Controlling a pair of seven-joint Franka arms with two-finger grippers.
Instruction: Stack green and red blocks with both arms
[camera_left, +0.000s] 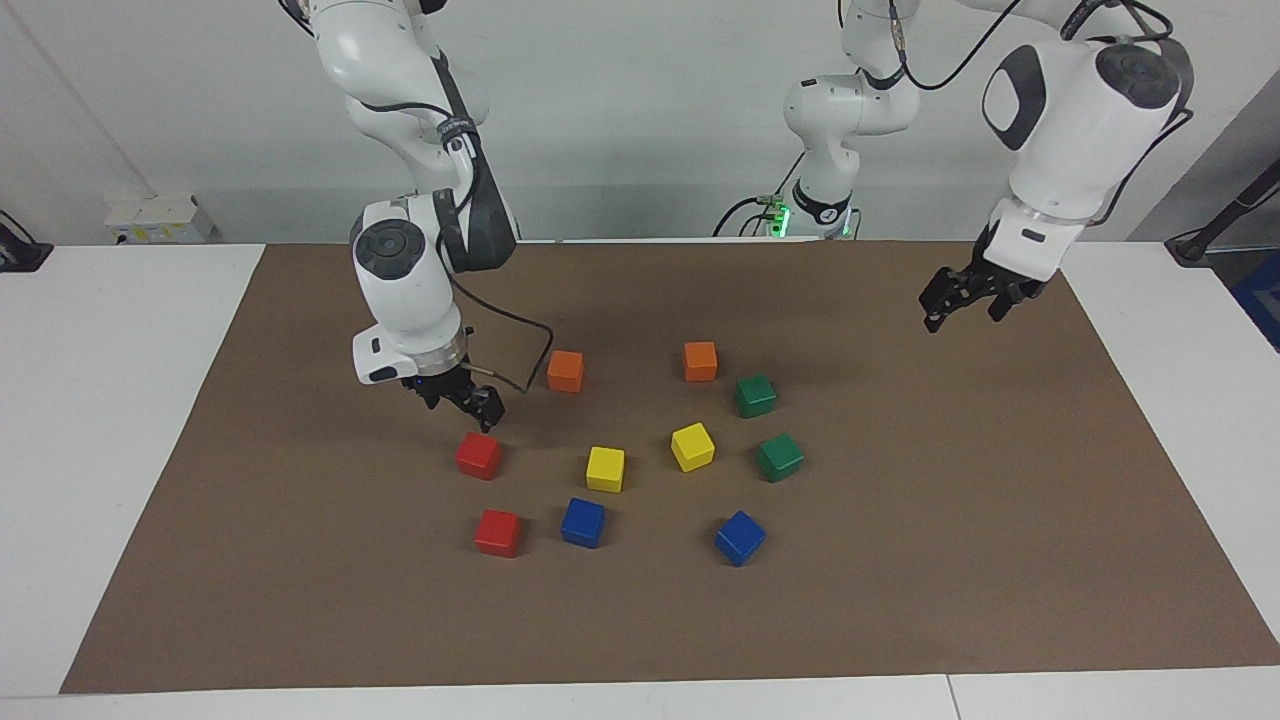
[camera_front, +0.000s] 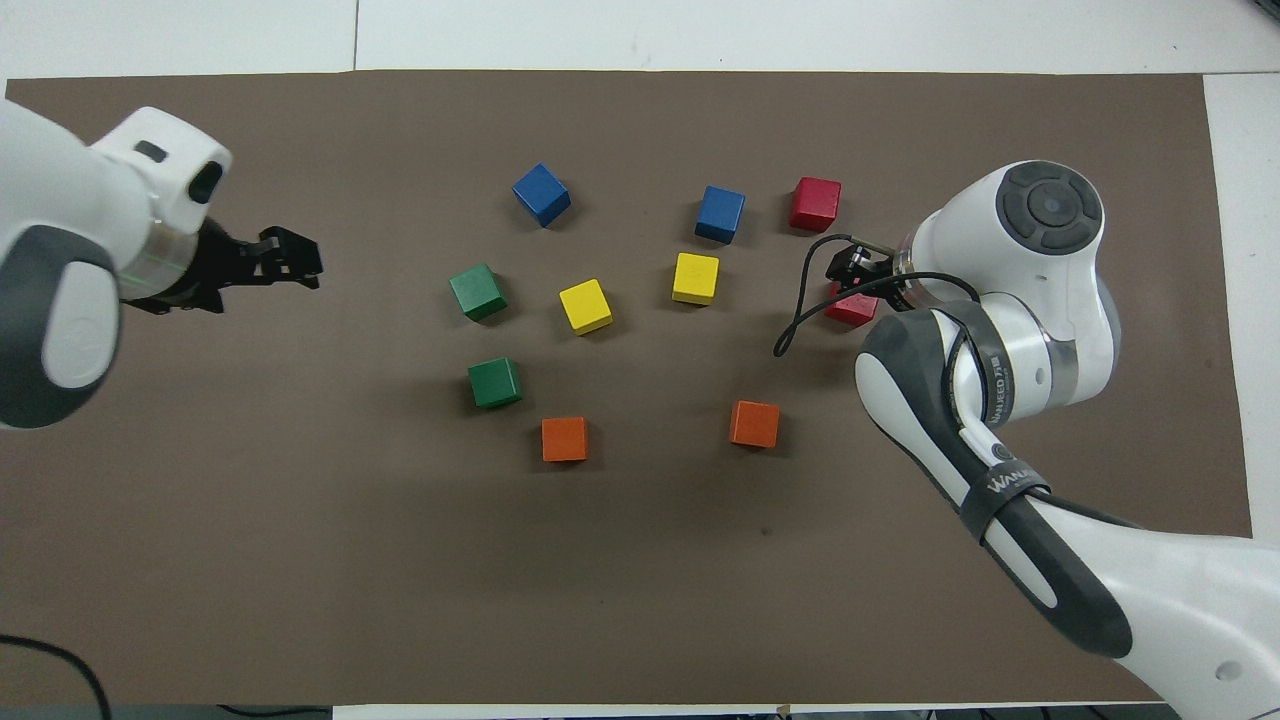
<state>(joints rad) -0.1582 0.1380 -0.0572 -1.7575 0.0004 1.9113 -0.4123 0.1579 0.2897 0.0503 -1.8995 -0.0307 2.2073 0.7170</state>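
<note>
Facing view: the right gripper (camera_left: 468, 402) hovers just above the farther red block, which sits just under its fingertips; I cannot tell their spread. The left gripper (camera_left: 968, 298) is moving fast, fingers apart, well away from the green blocks (camera_left: 756, 395).

Overhead view: the right gripper (camera_front: 858, 268) partly covers that red block (camera_front: 853, 306). Judging by this, the first pick is underway; next it must descend and straddle the cube.

A white table (camera_left: 120, 420) carries a brown mat (camera_left: 950, 520) strewn with coloured cubes (camera_left: 605, 468).
</note>
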